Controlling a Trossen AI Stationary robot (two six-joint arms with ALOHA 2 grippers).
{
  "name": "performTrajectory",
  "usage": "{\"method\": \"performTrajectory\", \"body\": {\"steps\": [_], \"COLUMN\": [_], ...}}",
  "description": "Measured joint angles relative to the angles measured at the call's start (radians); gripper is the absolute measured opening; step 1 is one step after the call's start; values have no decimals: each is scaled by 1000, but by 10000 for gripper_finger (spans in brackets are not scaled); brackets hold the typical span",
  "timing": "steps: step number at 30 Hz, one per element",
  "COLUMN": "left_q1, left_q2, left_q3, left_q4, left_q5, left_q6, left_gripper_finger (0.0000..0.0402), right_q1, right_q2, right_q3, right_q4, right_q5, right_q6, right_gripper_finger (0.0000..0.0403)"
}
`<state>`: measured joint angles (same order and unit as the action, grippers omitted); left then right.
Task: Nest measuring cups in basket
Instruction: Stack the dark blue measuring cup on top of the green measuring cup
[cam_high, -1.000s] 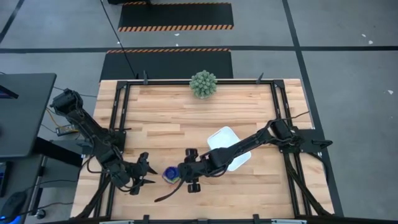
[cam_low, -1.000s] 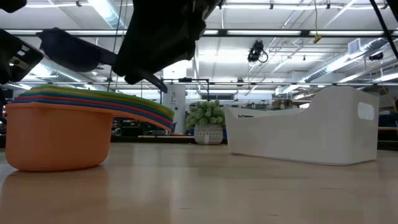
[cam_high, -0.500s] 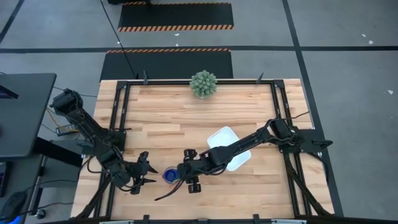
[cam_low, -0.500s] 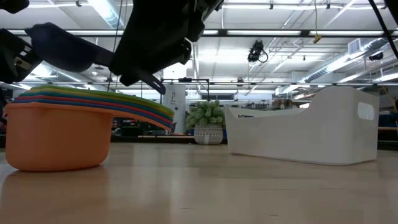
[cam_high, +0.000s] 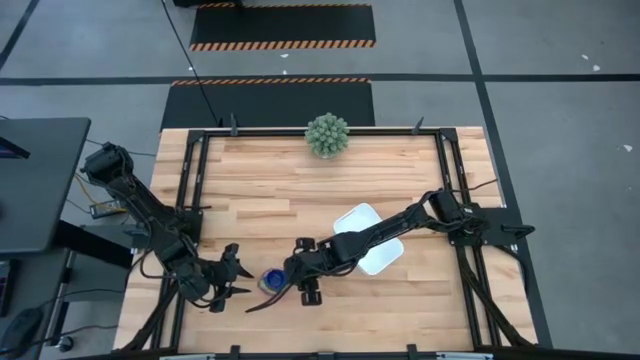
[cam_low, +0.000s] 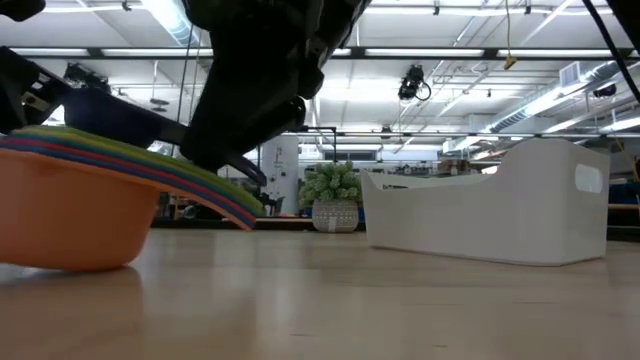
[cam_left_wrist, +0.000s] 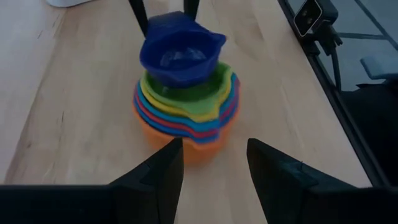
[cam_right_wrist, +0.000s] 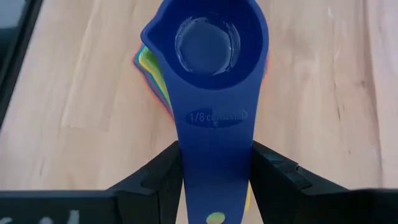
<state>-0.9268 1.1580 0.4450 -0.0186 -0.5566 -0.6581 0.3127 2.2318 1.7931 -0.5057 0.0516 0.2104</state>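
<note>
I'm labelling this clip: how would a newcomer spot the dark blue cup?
Find the wooden table, then its near edge, where a nested cup stack sits. The dark blue cup is the smallest, topmost one, its handle gripped by the right gripper.

Green spiky plant (cam_high: 327, 135) at table (cam_high: 270, 185) edge

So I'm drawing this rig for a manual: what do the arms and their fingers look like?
Both arms are dark, nearly black, built of jointed segments. The left gripper and right gripper each end in two flat, matte black fingers with angular edges. A dark cable trails on the table under the right arm's wrist. No readable markings show on them.
</note>
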Motion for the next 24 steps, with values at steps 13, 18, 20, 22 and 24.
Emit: {"method": "performTrajectory", "body": {"steps": [13, 18, 20, 22, 24], "left_q1": [0, -1, -9, -21, -31], "left_q2": [0, 0, 0, 1, 12], "left_q3": [0, 0, 0, 0, 0], "left_q4": [-3, -33, -47, -73, -91], "left_q5": [1, 80, 106, 110, 101], "left_q6": [-2, -40, -64, -96, -128], "left_gripper_finger": [183, 183, 183, 183, 183], "right_q1": [-17, -12, -6, 1, 1], "right_q2": [-1, -3, -3, -3, -3], "right_q3": [6, 82, 105, 117, 118], "right_q4": [-1, -86, -117, -125, -122], "right_q5": [-51, -34, -18, -3, 4], "right_q6": [2, -8, -21, -30, -34], "right_gripper_finger": [172, 172, 172, 172, 172]}}
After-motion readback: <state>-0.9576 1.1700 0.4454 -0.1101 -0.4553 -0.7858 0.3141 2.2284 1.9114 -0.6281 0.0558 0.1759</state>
